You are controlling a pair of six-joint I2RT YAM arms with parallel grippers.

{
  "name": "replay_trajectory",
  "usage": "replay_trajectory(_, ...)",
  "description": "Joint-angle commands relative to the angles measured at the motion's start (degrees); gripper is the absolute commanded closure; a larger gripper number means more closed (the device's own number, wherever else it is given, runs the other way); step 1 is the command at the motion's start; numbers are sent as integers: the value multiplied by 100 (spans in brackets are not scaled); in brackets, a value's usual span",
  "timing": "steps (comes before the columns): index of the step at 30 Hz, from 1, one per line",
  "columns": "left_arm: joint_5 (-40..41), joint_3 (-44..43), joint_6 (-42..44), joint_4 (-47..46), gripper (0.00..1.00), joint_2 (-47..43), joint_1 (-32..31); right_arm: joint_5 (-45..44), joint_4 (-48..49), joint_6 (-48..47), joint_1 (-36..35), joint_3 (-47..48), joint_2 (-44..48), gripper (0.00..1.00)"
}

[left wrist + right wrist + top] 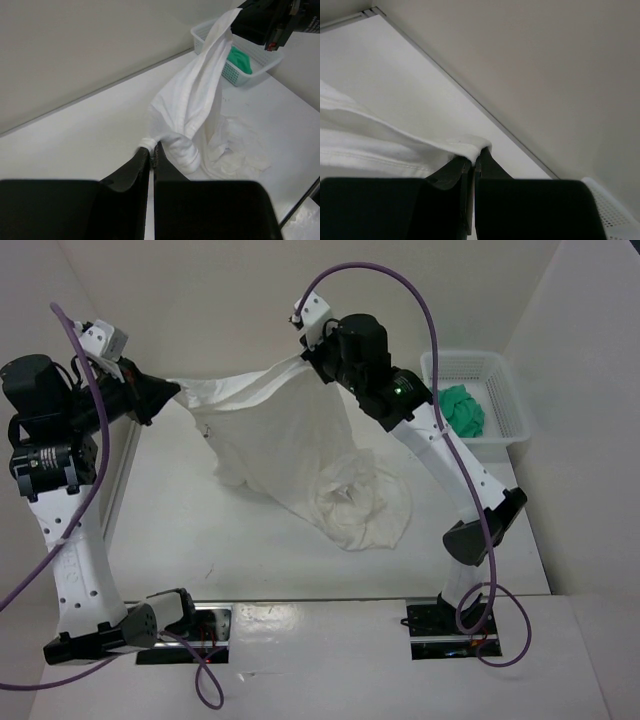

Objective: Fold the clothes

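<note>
Garment (370, 145) cut off at right wrist view's left edge; basket (615, 212) corner only.

No words or numbers could be read anywhere. A black motor (45, 458) on the left arm had a small label with white marks on it. They were too tiny and blurry to make out. In the left wrist view, a white sticker (306, 23) sat on the right arm's black part. Its letters were too small to read as well.
</note>
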State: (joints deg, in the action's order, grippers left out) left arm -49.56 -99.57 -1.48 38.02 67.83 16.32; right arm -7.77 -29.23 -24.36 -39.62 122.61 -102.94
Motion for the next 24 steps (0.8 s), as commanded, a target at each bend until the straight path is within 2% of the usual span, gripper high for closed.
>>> replay_trajectory(1, 271, -369, -2, -357, 100, -296, 47, -216, -152, -104, -37, 465, 116, 100)
replay_trajectory(4, 447, -659, -55, -296, 100, -297, 47, -269, -223, 80, -37, 694, 247, 100)
replay_trajectory(6, 570, -879, -55, -242, 100, -297, 47, 56, -415, 80, -37, 878, 248, 100)
replay_trajectory(7, 649, -941, -55, -242, 100, -297, 47, -135, -416, 80, -98, 879, 248, 100)
replay_trajectory(9, 745, -1003, -107, -242, 100, -349, 47, 82, -398, 20, -160, 774, 248, 100)
replay_trajectory(12, 877, -1134, -107, -94, 100, -350, 47, -172, -329, 19, -371, 615, 195, 100)
replay_trajectory(14, 992, -1283, 15, 46, 100, -402, 47, -531, -75, 387, -319, 728, 247, 100)
replay_trajectory(15, 1053, -1380, 16, 48, 100, -402, 47, -341, -187, 466, -206, 956, 152, 100)
replay_trajectory(18, 1185, -1644, 16, 179, 100, -402, 47, 151, -477, 1002, 401, 2569, -94, 100)
replay_trajectory(21, 1186, -1645, 16, 179, 100, -402, 47, -144, -478, 1345, 788, 3363, -95, 100)
replay_trajectory(24, 1116, -1645, -46, 127, 100, -350, 47, 37, -478, 1619, 1061, 3525, 53, 100)
